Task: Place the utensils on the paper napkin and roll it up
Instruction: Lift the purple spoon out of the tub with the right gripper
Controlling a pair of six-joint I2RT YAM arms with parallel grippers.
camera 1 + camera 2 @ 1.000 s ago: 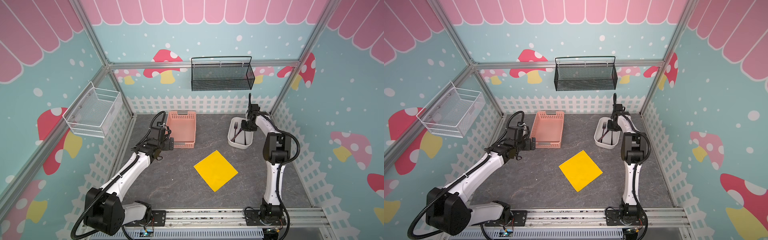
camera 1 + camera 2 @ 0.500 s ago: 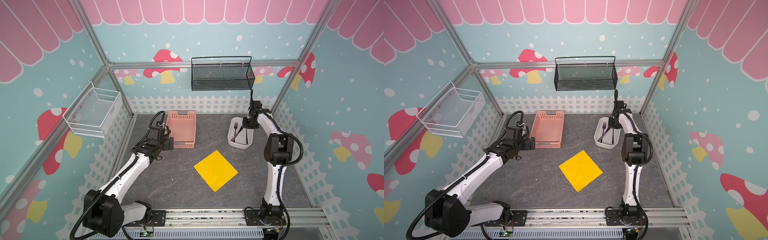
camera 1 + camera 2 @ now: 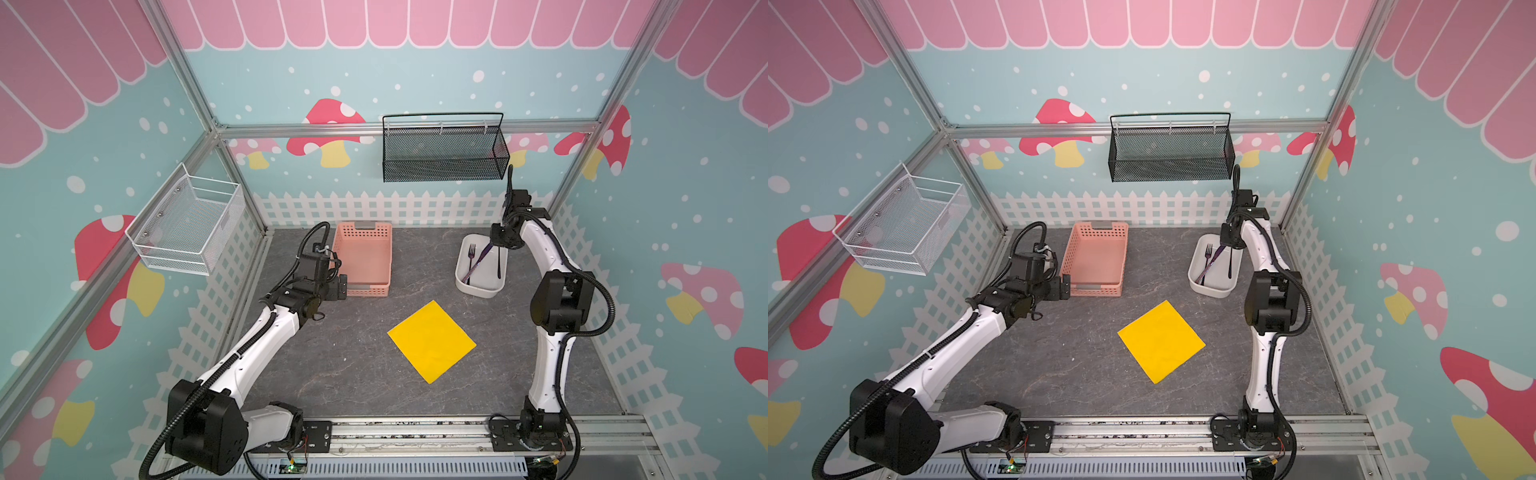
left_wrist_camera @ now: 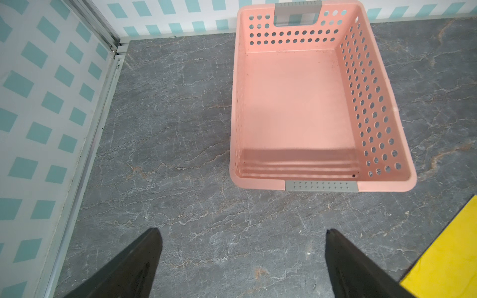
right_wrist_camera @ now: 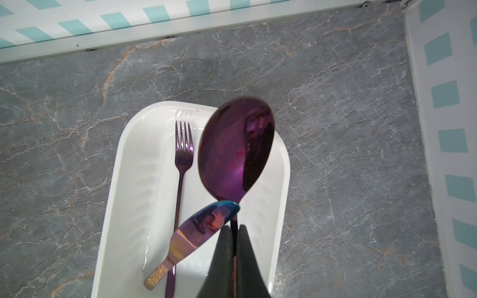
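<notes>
- Between the closed jaws of the right gripper (image 5: 234, 228) sits the thin neck of the spoon (image 5: 236, 147), pinched tight; its round, glossy purple bowl sticks out past the fingertips, clear of everything below
- Directly under that gripper lies the white tray (image 5: 129, 196), a smooth plastic dish with rounded corners and a raised rim all round
- Inside it, beside the held spoon, the fork (image 5: 183, 154) lies flat, tines pointing away from the gripper
- The knife (image 5: 198, 232) crosses over the fork's handle; its mirror-bright violet blade tip comes close beside the fingertips, and whether it touches the spoon I cannot tell; its glittery handle end rests on the tray floor
- Past the tray from the gripper runs a strip of bare grey veined table (image 5: 77, 129), ending at the straight foot of the wall
- Well apart from this gripper, back toward its arm's base, the paper napkin (image 3: 432, 340) lies flat: thin matte yellow, all four edges free, bare table on every side, nothing on it
- The left gripper (image 4: 242, 230) stands spread wide, holding nothing, over bare table; ahead of it is the pink basket (image 4: 374, 103), with perforated plastic walls and grey handle inserts
</notes>
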